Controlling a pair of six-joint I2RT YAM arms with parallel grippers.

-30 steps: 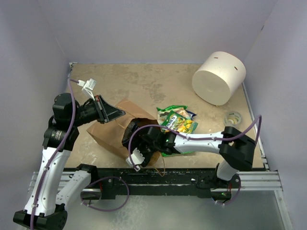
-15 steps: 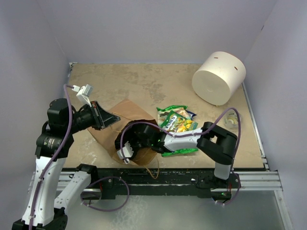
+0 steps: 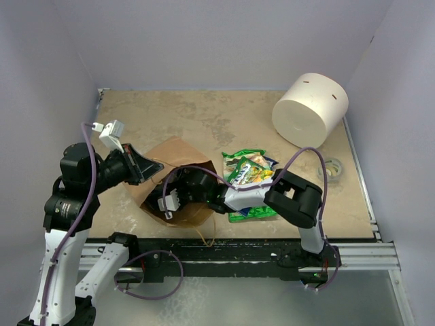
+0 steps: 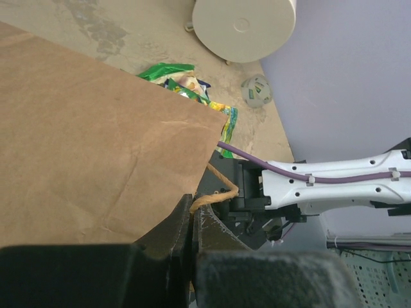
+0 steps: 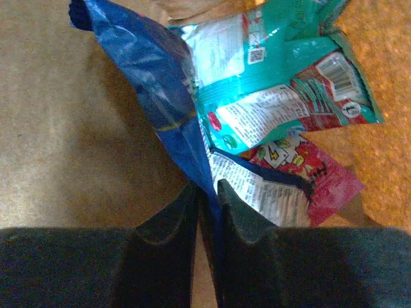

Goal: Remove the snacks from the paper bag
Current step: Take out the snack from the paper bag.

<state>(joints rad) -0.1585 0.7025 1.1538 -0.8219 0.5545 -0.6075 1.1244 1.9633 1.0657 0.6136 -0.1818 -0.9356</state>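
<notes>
The brown paper bag [image 3: 175,152] lies on its side, mouth toward the near edge. My left gripper [image 4: 191,208] is shut on the bag's tan loop handle [image 4: 217,194], holding the mouth up. My right arm [image 3: 204,190] reaches into the bag, so its fingers are hidden from above. In the right wrist view, my right gripper [image 5: 207,192] is shut on the edge of a blue-and-white packet [image 5: 154,83]. A teal packet [image 5: 276,83] and a small red packet [image 5: 318,176] lie beside it inside the bag. Green and yellow-green snacks [image 3: 249,171] lie on the table, right of the bag.
A big white cylinder [image 3: 310,110] lies at the back right. A roll of tape [image 3: 331,168] sits near the right edge. Purple walls enclose the table on three sides. My right arm's purple cable [image 3: 299,153] loops above the green packets.
My right arm has pushed left, deeper into the bag, and its jaws have shut on the blue-and-white packet. My left arm has drawn the bag's rim back to the left.
</notes>
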